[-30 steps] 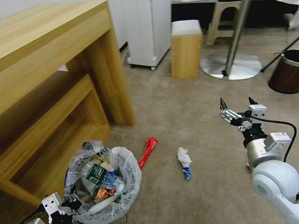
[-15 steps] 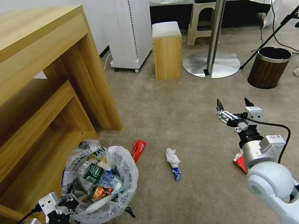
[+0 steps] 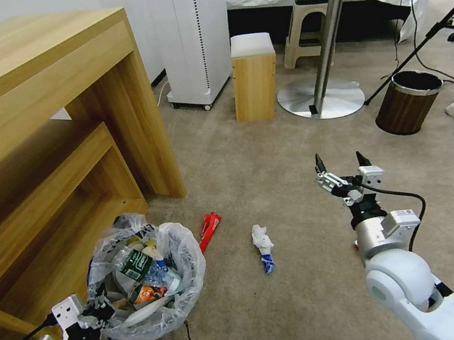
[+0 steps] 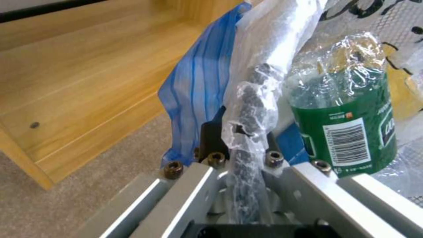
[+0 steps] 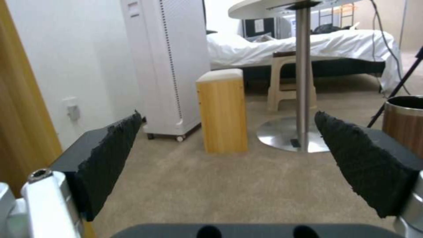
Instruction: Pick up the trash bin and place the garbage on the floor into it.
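Head view first: we are holding the trash bin [image 3: 148,290] by its near rim with our left gripper [image 3: 87,321], low on the left beside the wooden desk [image 3: 42,108]. The bin is sitting well filled already, a green bottle [image 3: 132,264] and a can among the papers inside its white bag. Two pieces are lying on the beige floor [image 3: 274,173]: a long red packet [image 3: 209,228] just beside the bin, and a crumpled white and blue wrapper [image 3: 262,247] between the bin and our right arm. A scrap of red is also peeking out beside the right wrist (we cannot tell what it is). Our right gripper [image 3: 343,171] is hovering above the carpet with its fingers spread and nothing between them. We judge the task as mostly done, with these few pieces left to collect.

Left wrist view: the left gripper's fingers are clamping the bagged rim of the bin [image 4: 251,99], the green bottle [image 4: 348,132] pressing against the liner just beside them, with a blue striped bag [image 4: 198,92] on the other side.

Right wrist view: the right gripper [image 5: 229,155] is pointing across open carpet, its black pads [image 5: 110,155] standing wide apart, and the brown wood-grain bin [image 5: 405,119] is showing at the edge.
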`<state>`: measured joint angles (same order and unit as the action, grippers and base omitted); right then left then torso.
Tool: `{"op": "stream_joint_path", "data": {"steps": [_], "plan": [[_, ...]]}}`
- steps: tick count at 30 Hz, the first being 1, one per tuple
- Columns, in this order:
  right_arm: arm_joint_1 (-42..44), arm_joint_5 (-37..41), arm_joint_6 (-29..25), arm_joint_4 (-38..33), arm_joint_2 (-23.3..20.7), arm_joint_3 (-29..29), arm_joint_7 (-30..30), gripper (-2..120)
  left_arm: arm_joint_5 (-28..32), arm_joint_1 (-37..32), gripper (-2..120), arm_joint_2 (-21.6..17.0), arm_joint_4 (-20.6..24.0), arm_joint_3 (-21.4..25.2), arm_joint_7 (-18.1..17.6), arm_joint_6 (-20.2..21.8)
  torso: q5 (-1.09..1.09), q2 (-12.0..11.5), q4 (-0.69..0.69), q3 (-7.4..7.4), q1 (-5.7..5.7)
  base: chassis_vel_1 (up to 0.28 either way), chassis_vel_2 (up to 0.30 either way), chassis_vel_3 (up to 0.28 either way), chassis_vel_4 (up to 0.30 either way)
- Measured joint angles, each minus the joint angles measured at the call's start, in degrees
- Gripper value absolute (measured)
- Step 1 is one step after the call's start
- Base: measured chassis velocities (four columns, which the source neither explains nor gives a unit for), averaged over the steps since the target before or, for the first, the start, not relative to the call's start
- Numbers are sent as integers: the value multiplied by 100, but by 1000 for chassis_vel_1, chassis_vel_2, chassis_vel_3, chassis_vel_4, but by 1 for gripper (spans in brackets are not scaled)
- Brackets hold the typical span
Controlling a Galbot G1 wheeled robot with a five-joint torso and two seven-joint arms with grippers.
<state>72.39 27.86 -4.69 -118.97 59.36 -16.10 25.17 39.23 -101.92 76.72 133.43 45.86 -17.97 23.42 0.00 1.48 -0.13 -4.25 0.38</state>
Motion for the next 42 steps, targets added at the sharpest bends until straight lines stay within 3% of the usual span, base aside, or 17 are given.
{"op": "stream_joint_path", "data": {"steps": [22,34,42], "plan": [[-235,-30,46,131,-55,271,-16,100,-66,-31,0,116,26,44,-15,-6,1,0,0,0,0,-34,33,32,-33],[-329,-35,-188,280,-45,437,-79,100,151,175,0,-99,-353,247,-145,36,-1,0,0,0,0,-49,48,49,-42],[-394,-11,-225,363,-47,465,-109,100,576,307,0,-394,-502,371,-394,352,0,0,0,0,0,0,0,0,0]]}}
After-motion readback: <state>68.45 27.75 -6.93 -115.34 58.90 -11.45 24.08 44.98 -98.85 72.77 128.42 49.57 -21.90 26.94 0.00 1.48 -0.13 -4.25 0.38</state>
